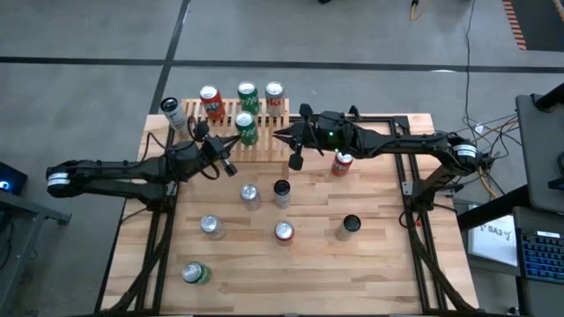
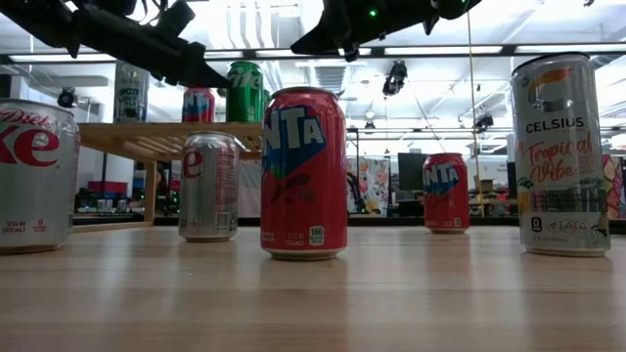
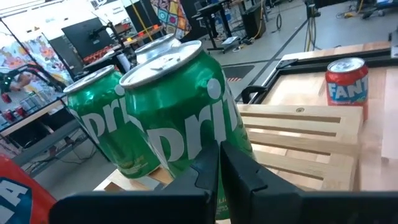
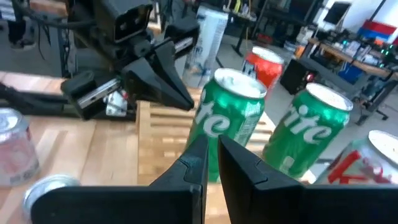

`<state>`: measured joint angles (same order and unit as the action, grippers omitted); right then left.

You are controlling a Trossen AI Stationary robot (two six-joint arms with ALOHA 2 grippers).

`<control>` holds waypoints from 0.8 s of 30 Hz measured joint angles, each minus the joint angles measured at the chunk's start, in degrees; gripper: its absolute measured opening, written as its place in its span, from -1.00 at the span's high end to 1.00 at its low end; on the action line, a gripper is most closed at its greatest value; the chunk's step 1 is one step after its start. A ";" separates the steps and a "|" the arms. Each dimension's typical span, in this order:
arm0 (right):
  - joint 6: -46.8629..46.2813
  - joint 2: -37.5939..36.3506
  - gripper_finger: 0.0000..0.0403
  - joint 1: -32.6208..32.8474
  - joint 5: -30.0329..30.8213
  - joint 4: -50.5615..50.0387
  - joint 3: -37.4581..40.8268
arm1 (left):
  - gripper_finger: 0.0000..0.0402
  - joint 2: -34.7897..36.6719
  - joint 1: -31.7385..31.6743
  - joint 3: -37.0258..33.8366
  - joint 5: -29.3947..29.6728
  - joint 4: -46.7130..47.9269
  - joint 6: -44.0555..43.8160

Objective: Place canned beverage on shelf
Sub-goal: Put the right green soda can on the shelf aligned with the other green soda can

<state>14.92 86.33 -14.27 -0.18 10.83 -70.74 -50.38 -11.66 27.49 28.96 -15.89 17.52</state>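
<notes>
Left tool (image 1: 231,141): fingers together, empty, just beside the front Sprite can (image 1: 246,129).
Right tool (image 1: 284,135): fingers together, empty, close on that can's other side.
Front Sprite can: upright on the shelf (image 1: 264,145), near its front edge.
Risk: both tools crowd it; a nudge from either could tip it onto the table (image 1: 370,264).
Waiting: a Fanta can (image 1: 342,163) and other cans on the table.

Both arms reach inward; left claw (image 1: 231,141) and right claw (image 1: 280,136) have fingers pressed together.
</notes>
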 joint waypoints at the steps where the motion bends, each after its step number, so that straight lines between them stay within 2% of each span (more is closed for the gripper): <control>1: -0.01 0.19 0.87 0.08 -0.11 0.90 0.00 | 1.00 0.62 0.02 0.00 -0.83 0.19 0.00; 7: -0.37 3.18 0.87 0.11 -0.28 6.27 0.00 | 1.00 6.00 0.09 0.00 -10.16 0.50 -0.01; 12: -1.37 5.17 0.87 0.11 -0.27 10.04 -0.03 | 1.00 11.42 0.08 -0.34 -10.57 0.79 0.06; 24: -3.13 11.34 0.87 0.53 -2.07 9.00 -6.91 | 1.00 19.89 0.08 -0.61 -11.59 3.20 1.90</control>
<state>11.79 97.67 -13.74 -2.25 19.82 -77.65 -30.49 -11.57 26.87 17.37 -12.69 19.42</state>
